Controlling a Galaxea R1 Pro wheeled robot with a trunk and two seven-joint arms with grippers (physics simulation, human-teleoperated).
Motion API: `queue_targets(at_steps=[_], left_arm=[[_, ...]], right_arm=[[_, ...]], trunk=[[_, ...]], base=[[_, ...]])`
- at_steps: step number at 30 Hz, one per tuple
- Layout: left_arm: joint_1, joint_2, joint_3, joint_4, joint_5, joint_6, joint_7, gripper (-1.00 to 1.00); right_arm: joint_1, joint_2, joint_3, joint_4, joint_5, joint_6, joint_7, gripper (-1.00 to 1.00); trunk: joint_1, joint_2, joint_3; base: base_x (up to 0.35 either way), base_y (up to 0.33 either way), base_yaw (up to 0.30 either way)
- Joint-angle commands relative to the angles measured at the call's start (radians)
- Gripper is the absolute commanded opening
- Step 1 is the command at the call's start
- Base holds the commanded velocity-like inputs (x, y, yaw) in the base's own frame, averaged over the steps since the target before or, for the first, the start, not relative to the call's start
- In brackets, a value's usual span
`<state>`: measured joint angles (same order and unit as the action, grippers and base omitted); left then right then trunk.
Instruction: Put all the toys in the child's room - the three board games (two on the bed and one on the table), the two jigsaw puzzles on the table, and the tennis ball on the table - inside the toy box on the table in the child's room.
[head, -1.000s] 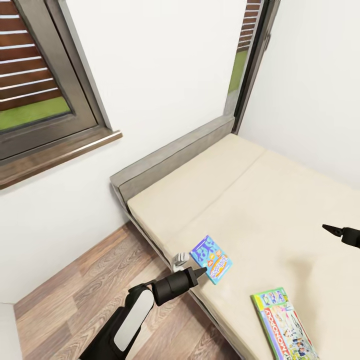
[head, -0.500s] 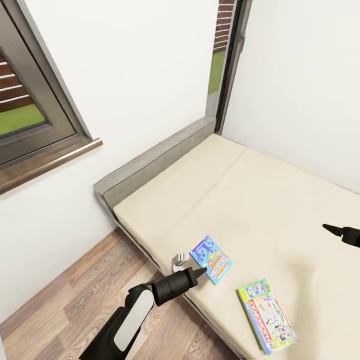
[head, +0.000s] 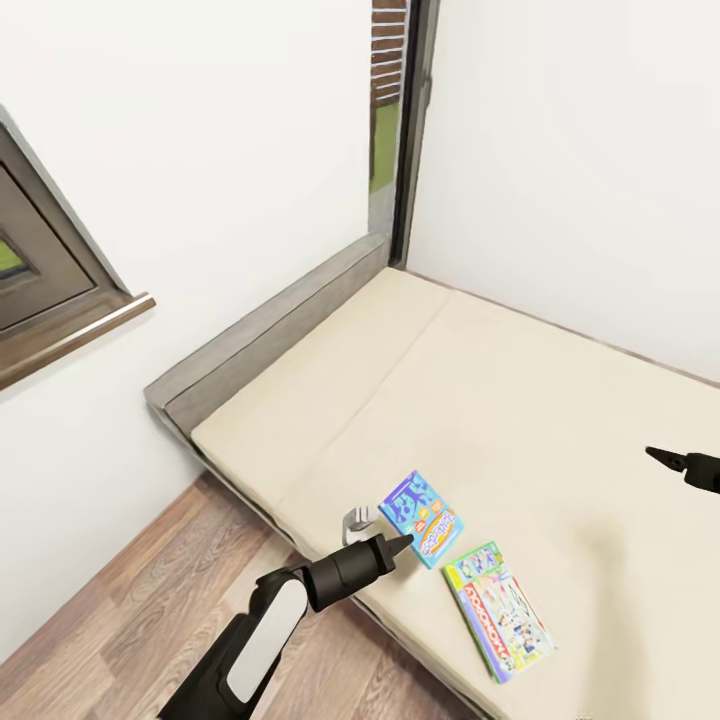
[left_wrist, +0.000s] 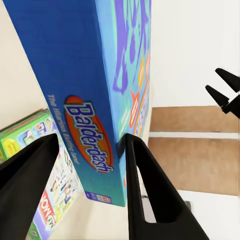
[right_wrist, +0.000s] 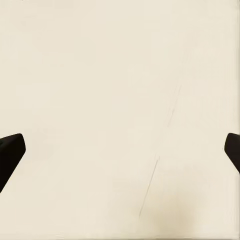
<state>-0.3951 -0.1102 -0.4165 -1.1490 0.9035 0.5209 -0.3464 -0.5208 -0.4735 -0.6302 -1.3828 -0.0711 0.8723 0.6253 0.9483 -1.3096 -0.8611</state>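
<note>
A blue Balderdash board game (head: 422, 518) is held off the mattress at its near edge, and my left gripper (head: 400, 543) is shut on it. In the left wrist view the box (left_wrist: 95, 75) stands between the two black fingers (left_wrist: 145, 190). A green Monopoly board game (head: 498, 611) lies flat on the cream bed (head: 480, 400), just right of the held box. My right gripper (head: 665, 460) hovers open over the mattress at the right, with bare mattress between its fingers (right_wrist: 10, 152).
A grey headboard (head: 270, 320) runs along the bed's far-left side. Wooden floor (head: 120, 600) lies below the left arm. A dark window frame with a sill (head: 60, 340) is on the left wall, and a narrow window (head: 392, 110) stands in the corner.
The head view has swung round: bed, window and Monopoly box slid left in the picture. The blue box and both arms keep their places in the view.
</note>
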Motion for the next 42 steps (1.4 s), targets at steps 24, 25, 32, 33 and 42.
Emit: queue_targets(at_steps=[24, 25, 32, 33, 42], left_arm=[[0.017, 0.002, -0.001, -0.001, 0.003, -0.037, 0.001, -1.00], [0.017, 0.002, -0.001, 0.000, 0.003, -0.039, 0.002, -1.00], [0.018, 0.001, 0.000, 0.001, 0.004, -0.044, 0.003, -1.00], [0.018, 0.001, 0.000, 0.001, 0.004, -0.044, 0.003, -1.00], [0.018, 0.001, 0.001, -0.004, 0.012, -0.042, -0.002, -1.00]], right_arm=[[-0.001, -0.001, -0.002, -0.002, -0.007, 0.008, -0.001, 1.00], [-0.001, -0.001, -0.002, -0.002, -0.007, 0.008, -0.001, 1.00], [-0.001, -0.001, -0.002, -0.002, -0.007, 0.008, -0.001, 1.00], [-0.001, -0.001, -0.002, -0.002, -0.007, 0.008, -0.001, 1.00], [-0.001, -0.001, -0.002, -0.002, -0.008, 0.008, -0.001, 1.00]], trunk=[[0.000, 0.000, -0.001], [0.000, 0.000, -0.001], [0.000, 0.000, -0.001], [0.000, 0.000, -0.001], [0.000, 0.000, -0.001]], base=[[0.051, 0.000, -0.024], [0.024, 0.000, -0.001], [0.013, 0.000, -0.089], [0.004, 0.000, -0.216], [0.002, 0.000, -0.251]])
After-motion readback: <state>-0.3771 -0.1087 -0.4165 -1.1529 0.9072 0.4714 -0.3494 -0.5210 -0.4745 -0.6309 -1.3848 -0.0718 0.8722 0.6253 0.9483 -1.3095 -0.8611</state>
